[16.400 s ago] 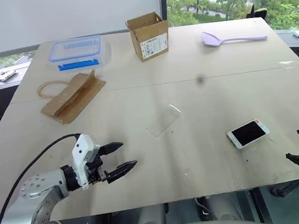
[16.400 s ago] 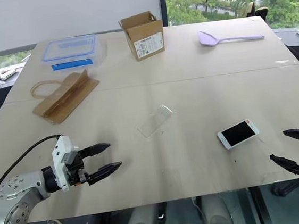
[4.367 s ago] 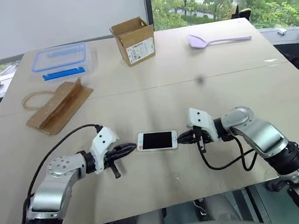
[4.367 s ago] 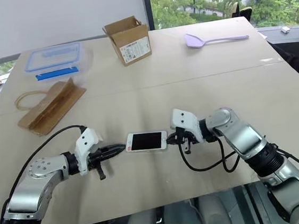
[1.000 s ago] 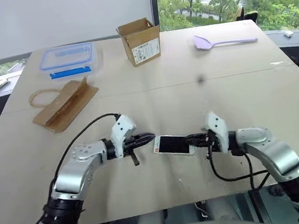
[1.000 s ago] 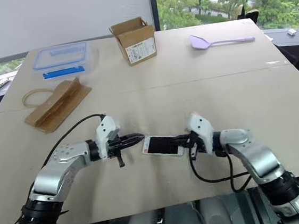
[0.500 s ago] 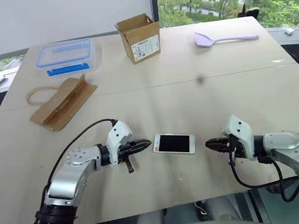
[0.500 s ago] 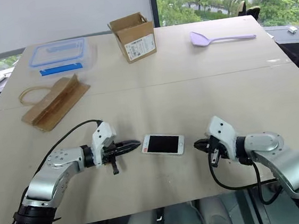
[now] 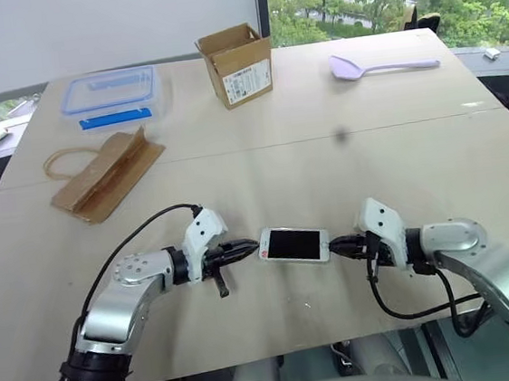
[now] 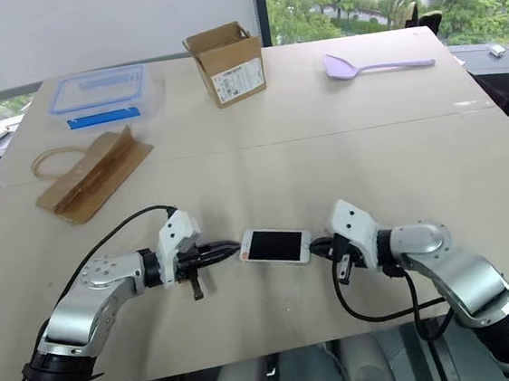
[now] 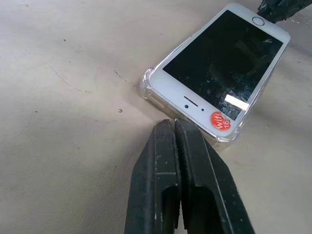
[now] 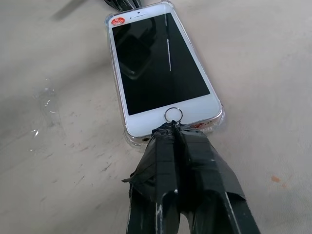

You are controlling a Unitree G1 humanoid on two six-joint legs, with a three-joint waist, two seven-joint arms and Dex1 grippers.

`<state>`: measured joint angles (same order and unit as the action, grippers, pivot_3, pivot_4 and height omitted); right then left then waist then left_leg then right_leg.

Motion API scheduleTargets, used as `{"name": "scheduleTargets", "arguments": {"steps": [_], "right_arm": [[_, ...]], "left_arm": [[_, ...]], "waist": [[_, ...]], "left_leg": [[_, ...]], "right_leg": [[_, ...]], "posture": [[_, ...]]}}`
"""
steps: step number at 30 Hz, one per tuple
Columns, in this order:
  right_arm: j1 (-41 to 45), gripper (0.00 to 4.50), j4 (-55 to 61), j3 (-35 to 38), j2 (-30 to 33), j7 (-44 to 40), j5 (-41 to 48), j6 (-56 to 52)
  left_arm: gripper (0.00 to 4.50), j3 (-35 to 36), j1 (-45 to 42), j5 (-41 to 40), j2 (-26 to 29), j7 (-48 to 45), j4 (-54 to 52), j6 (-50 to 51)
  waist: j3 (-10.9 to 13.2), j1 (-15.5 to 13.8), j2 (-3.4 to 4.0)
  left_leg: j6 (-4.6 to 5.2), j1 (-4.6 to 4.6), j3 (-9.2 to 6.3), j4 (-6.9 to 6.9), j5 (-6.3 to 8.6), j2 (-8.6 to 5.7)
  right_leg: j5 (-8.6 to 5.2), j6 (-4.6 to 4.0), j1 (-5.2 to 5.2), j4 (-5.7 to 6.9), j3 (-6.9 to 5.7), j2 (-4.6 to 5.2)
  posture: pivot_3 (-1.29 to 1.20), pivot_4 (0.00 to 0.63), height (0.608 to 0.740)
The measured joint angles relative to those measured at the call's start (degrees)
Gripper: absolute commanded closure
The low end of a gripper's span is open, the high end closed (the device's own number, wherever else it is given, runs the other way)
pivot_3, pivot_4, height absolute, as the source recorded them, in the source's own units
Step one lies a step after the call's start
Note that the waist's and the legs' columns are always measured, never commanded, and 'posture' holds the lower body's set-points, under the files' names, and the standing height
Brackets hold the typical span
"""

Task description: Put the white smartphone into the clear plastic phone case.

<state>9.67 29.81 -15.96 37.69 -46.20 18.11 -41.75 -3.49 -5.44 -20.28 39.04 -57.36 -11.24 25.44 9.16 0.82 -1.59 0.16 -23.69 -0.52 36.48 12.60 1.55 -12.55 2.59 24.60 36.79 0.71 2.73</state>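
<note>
Both pincers were closed, holding nothing: left gripper (image 9: 253, 243) and right gripper (image 9: 334, 247) pressed opposite ends of the white black-screened smartphone (image 9: 294, 245), seated in its clear plastic phone case (image 11: 146, 87).

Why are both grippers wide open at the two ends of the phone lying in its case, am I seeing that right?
Not quite: both grippers are shut. The left gripper and right gripper press closed tips at the ends of the phone in its case, as the wrist views show.
</note>
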Motion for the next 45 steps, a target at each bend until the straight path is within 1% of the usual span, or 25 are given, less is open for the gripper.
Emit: {"name": "scheduleTargets", "arguments": {"steps": [9,14,16,17,19,21,24,28,30,35,38,41,43,45], "right_arm": [[2.1,4.50,-4.1,-0.9,-2.1,-2.3,-1.2,2.4],[2.1,4.50,-4.2,-0.2,-2.0,-2.4,-1.1,2.3],[1.4,4.50,-4.0,1.0,-1.5,-2.8,0.2,1.9],[0.6,4.50,-3.5,1.9,-1.0,-3.0,1.2,1.5],[0.0,4.50,-3.1,3.6,-0.7,-3.4,2.8,1.0],[-0.1,4.50,-2.0,5.0,-0.9,-3.5,4.4,0.9],[0.6,4.50,-1.2,5.2,-2.0,-3.3,5.5,0.8],[3.7,4.50,-2.6,2.2,-4.6,-2.3,4.5,0.8],[5.2,4.50,-4.4,-0.5,-5.4,-2.2,3.2,1.1],[7.7,4.50,-8.4,-5.0,-4.8,-2.8,-0.3,2.4],[9.5,4.50,-8.9,-7.4,-2.7,-4.0,-2.5,3.7],[10.9,4.50,-9.7,-8.9,-2.1,-4.9,-3.1,3.4],[12.1,4.50,-10.2,-10.3,-1.7,-5.3,-4.0,2.8],[13.3,4.50,-10.7,-10.8,-1.7,-5.8,-4.2,1.6]], "left_arm": [[4.40,0.6,0.8,0.3,0.0,0.3,-0.1,0.1],[4.40,1.4,0.8,0.3,0.0,0.1,0.0,-0.2],[4.40,2.5,0.8,-1.7,-0.6,-0.8,0.1,-0.5],[4.40,3.8,0.7,-4.8,-1.3,-1.9,-0.3,0.1],[4.40,5.1,0.4,-8.1,-1.4,-3.3,-1.8,0.7],[4.40,5.1,-0.5,-9.1,-1.3,-4.2,-2.9,0.8],[4.40,2.4,-1.1,-8.2,-2.1,-4.1,-3.0,0.4],[4.40,-3.5,-2.9,-3.0,-3.2,-2.7,-0.6,-0.9],[4.40,-5.0,-3.1,-1.6,-3.7,-2.6,0.2,-1.7],[4.40,-5.6,-3.6,-0.4,-3.8,-2.6,0.8,-2.9],[4.40,-5.8,-3.9,0.4,-3.8,-2.4,1.3,-3.6],[4.40,-6.0,-3.9,1.1,-3.9,-2.0,1.6,-4.2],[4.40,-6.1,-3.7,1.7,-4.2,-1.3,1.9,-4.3],[4.40,-6.1,-3.6,2.0,-4.6,-0.9,1.9,-4.5]], "waist": [[0.0,0.4,-0.05],[0.0,0.4,-0.04],[0.0,0.1,-0.03],[0.0,0.0,-0.02],[0.0,-0.1,-0.02],[0.0,-0.2,-0.02],[0.0,-0.1,-0.02],[0.0,0.0,-0.02],[0.0,0.0,-0.01],[0.0,-0.1,-0.02],[-0.1,-0.1,0.00],[-0.1,-0.2,0.00],[-0.1,-0.2,-0.01],[-0.2,-0.2,0.00]], "left_leg": [[0.00,0.16,0.03,0.05,0.00,0.14],[0.00,0.18,0.02,0.06,0.00,0.28],[0.00,0.08,0.01,0.10,0.00,0.29],[0.00,0.01,0.00,0.15,0.00,0.30],[-0.01,-0.05,0.01,0.23,0.00,0.29],[-0.01,-0.04,0.04,0.25,0.00,0.27],[-0.01,-0.02,0.04,0.27,0.00,0.26],[0.00,-0.02,-0.03,0.29,0.00,0.28],[0.00,-0.03,-0.04,0.29,0.00,0.29],[0.00,-0.02,0.01,0.33,0.00,0.29],[0.00,0.06,-0.01,0.37,0.00,0.29],[-0.01,0.40,-0.05,0.37,0.01,0.29],[-0.02,0.82,-0.02,0.33,0.02,0.30],[-0.02,0.85,0.00,0.33,0.02,0.30]], "right_leg": [[0.03,-0.05,-0.07,0.11,0.05,-0.16],[0.07,-0.13,-0.07,0.12,0.07,-0.34],[0.08,-0.14,-0.03,0.13,0.05,-0.34],[0.08,-0.13,0.00,0.12,0.04,-0.34],[0.08,-0.13,0.00,0.11,0.05,-0.33],[0.08,-0.12,-0.02,0.11,0.09,-0.33],[0.08,-0.12,-0.04,0.11,0.10,-0.33],[0.08,-0.12,-0.04,0.14,0.13,-0.44],[0.09,-0.13,-0.04,0.15,0.15,-0.46],[0.09,-0.13,-0.05,0.15,0.20,-0.46],[0.08,-0.13,-0.16,0.15,0.19,-0.46],[0.07,-0.13,-0.56,0.08,0.16,-0.45],[0.06,-0.13,-0.96,0.01,0.17,-0.42],[0.06,-0.13,-0.98,0.01,0.18,-0.41]], "posture": [[0.00,0.150,0.740],[0.00,0.150,0.740],[0.00,0.150,0.740],[0.00,0.150,0.740],[0.00,0.150,0.740],[0.00,0.150,0.740],[0.00,0.150,0.740],[0.00,0.150,0.740],[0.00,0.150,0.740],[0.00,0.150,0.740],[0.00,0.150,0.740],[0.00,0.150,0.740],[0.00,0.150,0.740],[0.00,0.150,0.740]]}}
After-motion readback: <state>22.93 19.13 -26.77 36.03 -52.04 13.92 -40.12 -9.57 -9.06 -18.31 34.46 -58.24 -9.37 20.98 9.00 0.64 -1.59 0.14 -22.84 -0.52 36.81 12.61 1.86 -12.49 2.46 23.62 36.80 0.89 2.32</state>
